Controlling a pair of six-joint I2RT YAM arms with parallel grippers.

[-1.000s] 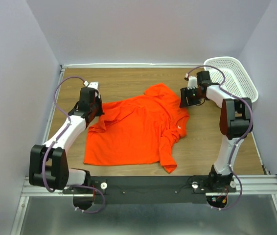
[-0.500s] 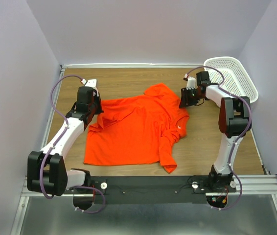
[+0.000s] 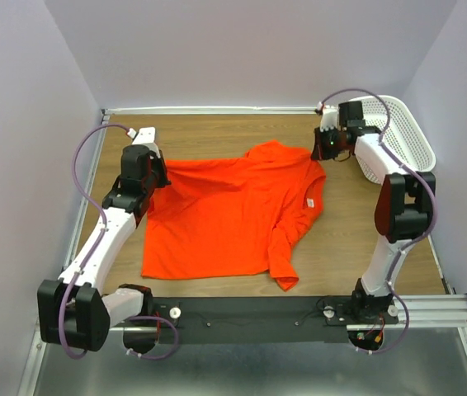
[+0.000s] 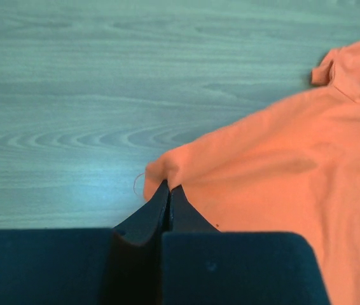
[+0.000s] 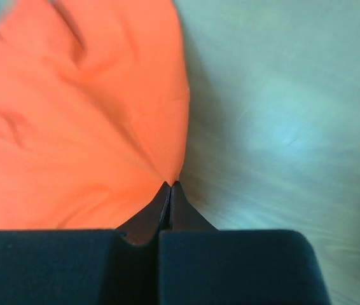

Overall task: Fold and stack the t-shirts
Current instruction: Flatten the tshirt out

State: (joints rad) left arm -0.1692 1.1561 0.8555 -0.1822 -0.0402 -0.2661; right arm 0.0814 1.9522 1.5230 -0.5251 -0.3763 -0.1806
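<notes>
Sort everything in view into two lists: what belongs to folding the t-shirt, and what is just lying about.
Belongs to the job:
- orange-red t-shirt, spread out on the table
- left end effector, shut on the shirt's edge
- right end effector, shut on the shirt's edge

Just lying about:
- white perforated basket, at the far right corner, apart from the shirt

Bright orange-red short-sleeved t-shirt, spread mostly flat on the desk, right side rumpled and folded over.
</notes>
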